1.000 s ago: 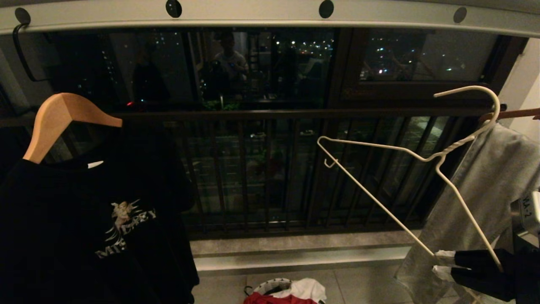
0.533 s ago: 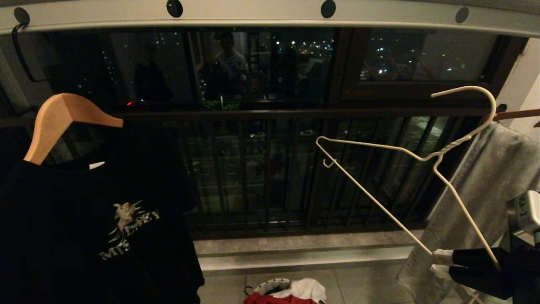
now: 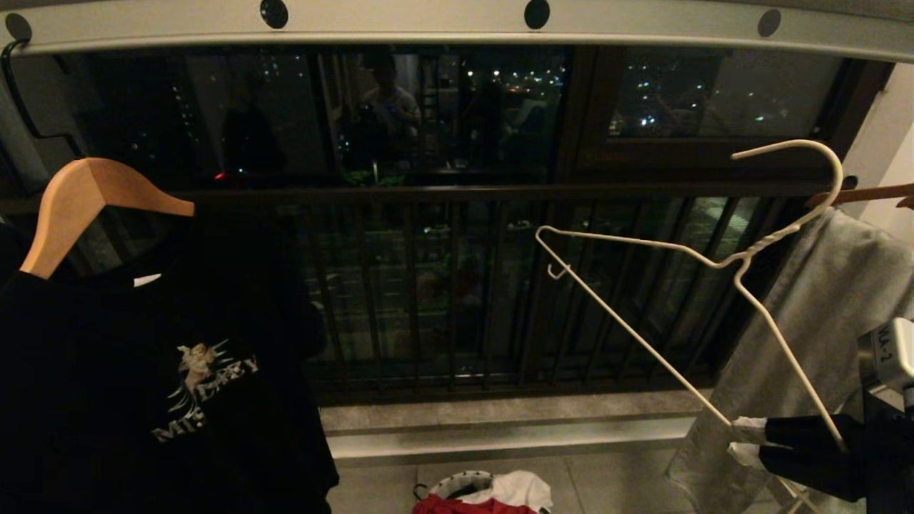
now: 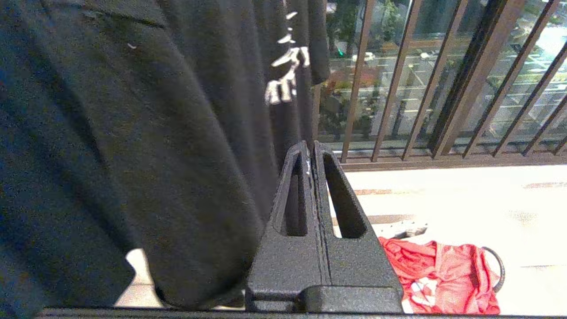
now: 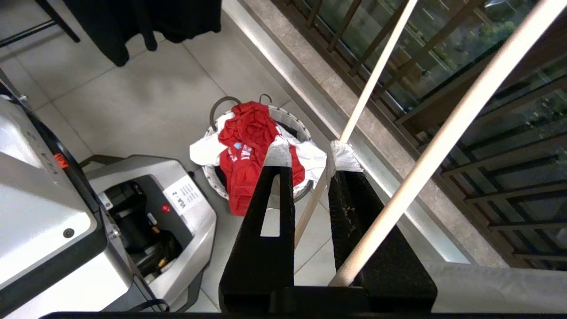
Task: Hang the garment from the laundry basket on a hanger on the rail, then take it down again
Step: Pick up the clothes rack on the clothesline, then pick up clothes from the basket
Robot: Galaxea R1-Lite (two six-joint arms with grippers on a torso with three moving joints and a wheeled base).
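The thin white hanger (image 3: 767, 243) is held up in the air, tilted, below the pale grey rail (image 3: 428, 25) and not touching it. My right gripper (image 3: 742, 437) grips its lower end corner at the far right; one wire runs between the taped fingers and the other crosses one finger (image 5: 452, 133). The jaws of the right gripper (image 5: 310, 155) stand a narrow gap apart. The red garment (image 5: 248, 146) lies crumpled in the laundry basket (image 5: 292, 119) on the floor, under the gripper. My left gripper (image 4: 308, 148) is shut and empty, parked low beside the black shirt, with the red garment (image 4: 443, 274) beyond it.
A black printed T-shirt (image 3: 143, 371) hangs on a wooden hanger (image 3: 86, 193) at the left. A grey cloth (image 3: 821, 321) hangs at the right, just behind the hanger. A white T-shirt (image 3: 521, 489) shares the basket. Dark balcony bars (image 3: 428, 285) stand behind; my base (image 5: 133, 212) is beside the basket.
The rail and the black shirt have shifted slightly to the left, but the camera has not moved. The right gripper holds the hanger in the same pose, and the left gripper is unchanged.
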